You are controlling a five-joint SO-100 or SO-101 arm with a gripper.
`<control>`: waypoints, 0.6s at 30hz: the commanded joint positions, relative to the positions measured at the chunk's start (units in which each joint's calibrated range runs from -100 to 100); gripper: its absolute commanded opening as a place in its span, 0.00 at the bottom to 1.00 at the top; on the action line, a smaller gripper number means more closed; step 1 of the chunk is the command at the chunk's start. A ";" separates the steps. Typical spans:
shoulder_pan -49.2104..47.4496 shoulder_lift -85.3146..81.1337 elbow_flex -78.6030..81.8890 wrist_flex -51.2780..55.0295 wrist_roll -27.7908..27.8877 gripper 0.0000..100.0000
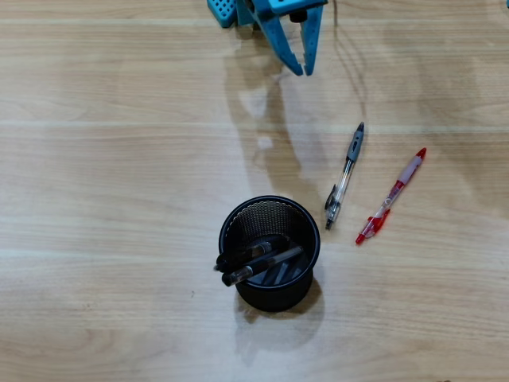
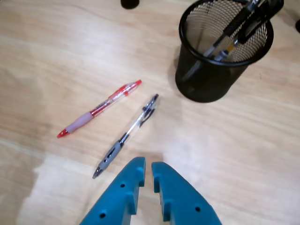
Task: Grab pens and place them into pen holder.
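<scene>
The black wire-mesh pen holder (image 1: 274, 298) stands upright low in the middle of the overhead view, with two dark pens (image 1: 256, 263) leaning inside it. To its right, two pens lie loose on the wood: a clear pen with a grey sleeve (image 1: 344, 177) and a red and clear pen (image 1: 391, 196). My blue gripper (image 1: 302, 70) hangs at the top, well away from both, slightly open and holding nothing. In the wrist view the gripper (image 2: 148, 164) sits just below the clear pen (image 2: 125, 137). The red pen (image 2: 99, 108) lies left of it, and the pen holder (image 2: 201, 82) stands at the upper right.
The table is pale wood. The arm's blue body (image 1: 227, 9) sits at the top edge of the overhead view. A small dark object (image 2: 130, 3) shows at the top edge of the wrist view.
</scene>
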 commanded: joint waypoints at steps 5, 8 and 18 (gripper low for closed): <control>-4.65 -7.31 11.06 -0.29 -6.12 0.02; -8.83 -4.62 9.08 -0.37 -8.87 0.02; -17.82 17.39 -8.05 0.40 -13.54 0.02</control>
